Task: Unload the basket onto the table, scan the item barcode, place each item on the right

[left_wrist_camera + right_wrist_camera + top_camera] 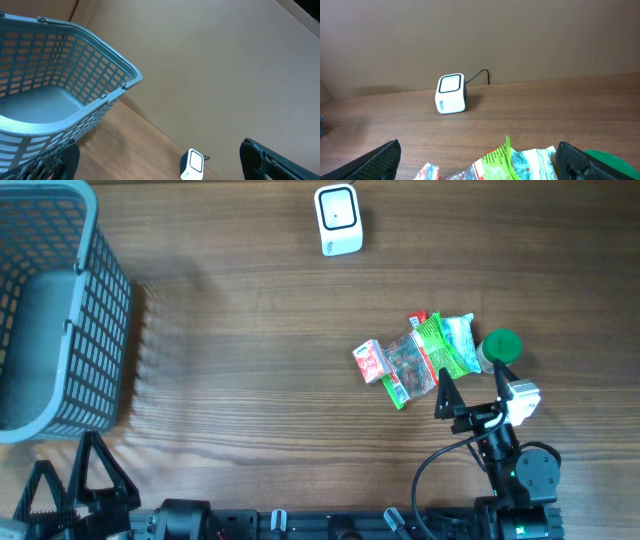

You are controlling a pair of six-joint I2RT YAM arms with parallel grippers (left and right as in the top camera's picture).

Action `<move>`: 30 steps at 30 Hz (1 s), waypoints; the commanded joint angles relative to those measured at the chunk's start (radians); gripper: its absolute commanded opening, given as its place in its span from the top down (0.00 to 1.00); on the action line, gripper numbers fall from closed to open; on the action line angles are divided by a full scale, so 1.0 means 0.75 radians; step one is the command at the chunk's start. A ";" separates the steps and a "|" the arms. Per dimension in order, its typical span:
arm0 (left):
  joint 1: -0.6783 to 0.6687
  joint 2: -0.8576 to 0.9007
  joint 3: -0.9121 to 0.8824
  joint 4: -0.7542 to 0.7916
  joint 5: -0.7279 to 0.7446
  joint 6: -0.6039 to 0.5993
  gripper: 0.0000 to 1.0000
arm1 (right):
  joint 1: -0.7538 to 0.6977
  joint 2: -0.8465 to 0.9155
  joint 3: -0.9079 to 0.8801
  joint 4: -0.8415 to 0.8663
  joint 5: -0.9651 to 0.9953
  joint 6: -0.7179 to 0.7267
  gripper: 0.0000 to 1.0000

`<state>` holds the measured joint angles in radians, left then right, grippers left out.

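A small white barcode scanner (338, 220) stands at the table's far edge, also visible in the right wrist view (451, 93) and the left wrist view (192, 165). A pile of snack packets (420, 355), green, red and white, lies at the right. The right wrist view shows only the packets' (520, 162) upper edges. My right gripper (472, 385) is open just short of the pile, its jaws (480, 160) wide apart well above the table and touching nothing. My left gripper (65, 470) is open and empty at the near left, its jaws (160, 159) spread wide.
A blue-grey plastic basket (100, 330) stands at the far left and looks empty; its rim (100, 75) is close to the left gripper. A green round lid or cap (500, 345) sits at the pile's right side, next to my right finger (610, 165).
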<state>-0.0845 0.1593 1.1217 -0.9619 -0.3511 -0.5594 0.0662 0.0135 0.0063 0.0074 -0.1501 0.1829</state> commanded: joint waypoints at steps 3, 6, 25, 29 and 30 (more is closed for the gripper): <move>0.005 -0.113 -0.161 0.013 -0.012 0.001 0.00 | -0.008 -0.012 -0.002 0.007 -0.020 0.014 0.00; 0.005 -0.189 -0.294 0.135 -0.011 0.001 0.00 | -0.008 -0.012 -0.002 0.007 -0.020 0.014 0.00; 0.005 -0.208 -1.413 1.652 0.235 -0.113 0.00 | -0.008 -0.012 -0.002 0.007 -0.020 0.014 0.00; 0.006 -0.208 -1.475 1.590 0.260 -0.113 0.00 | -0.008 -0.012 -0.002 0.007 -0.020 0.014 0.00; 0.006 -0.208 -1.488 1.569 0.264 -0.113 0.00 | -0.008 -0.012 -0.002 0.007 -0.020 0.014 0.00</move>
<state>-0.0845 0.0097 0.0460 0.2401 -0.1806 -0.6388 0.0662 0.0128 0.0063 0.0074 -0.1501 0.1829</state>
